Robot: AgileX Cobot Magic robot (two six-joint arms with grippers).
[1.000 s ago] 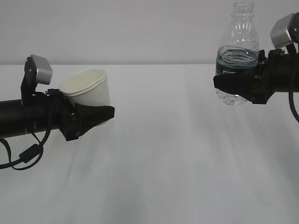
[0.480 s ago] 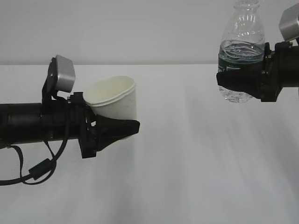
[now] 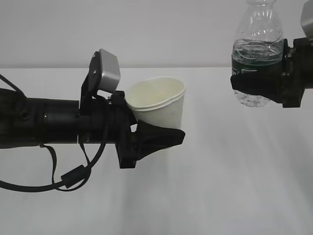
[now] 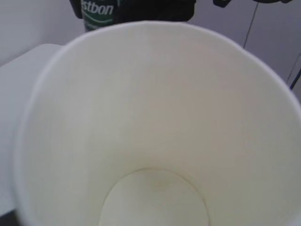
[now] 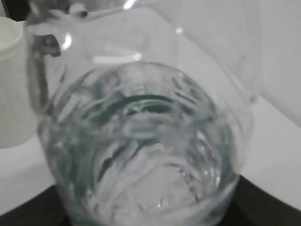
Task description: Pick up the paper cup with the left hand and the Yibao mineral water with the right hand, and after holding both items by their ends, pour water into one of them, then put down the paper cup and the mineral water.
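- Cup first: the left hand (image 3: 164, 138) is clenched low on the paper cup (image 3: 159, 105), which hangs above the table (image 3: 220, 186), tilted a little, mouth up and empty inside (image 4: 155, 141). A thin wall could buckle or slip under such a low grip.
- On the right, the right hand (image 3: 254, 85) is clamped around the Yibao mineral water (image 3: 257, 46), upright, higher than the cup and well apart from it.
- If it tips from there, I think water would miss the cup and spill.
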